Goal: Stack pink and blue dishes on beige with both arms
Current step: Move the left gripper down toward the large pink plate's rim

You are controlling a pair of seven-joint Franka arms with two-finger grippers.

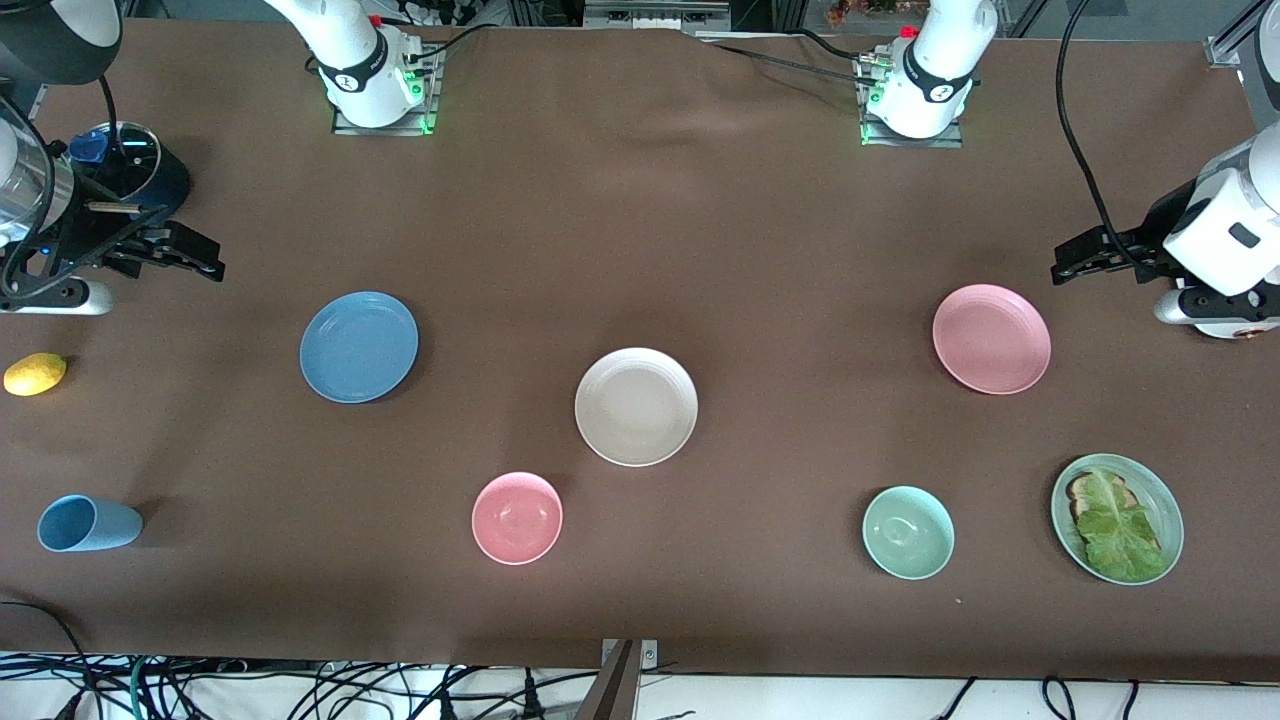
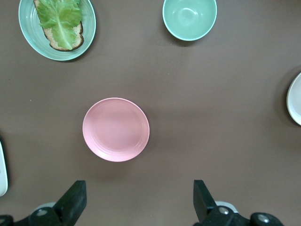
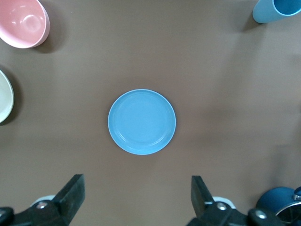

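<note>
Holding my left claw (image 1: 1062,268) up over the brown table (image 1: 640,200) at the left arm's end, fingers (image 2: 75,200) spread wide apart, nothing between them. My right claw (image 1: 205,262) hangs over the right arm's end, fingers (image 3: 73,193) likewise wide apart and empty.

Landmark: beige plate (image 1: 636,406), flat on the table near its middle, bare.

- Pink plate (image 1: 991,338): toward the left arm's end from the beige plate, slightly farther from the front camera, well apart from it.
- Blue plate (image 1: 359,346): toward the right arm's end, slightly farther from the camera, well apart.
- Pink bowl (image 1: 517,517): nearer the camera, toward the right arm's end.
- Green bowl (image 1: 908,532): nearer the camera, toward the left arm's end.
- Green plate (image 1: 1165,500) with toast and lettuce: past the green bowl.
- Blue cup (image 1: 88,523), upright, and lemon (image 1: 35,374): at the right arm's end.
</note>
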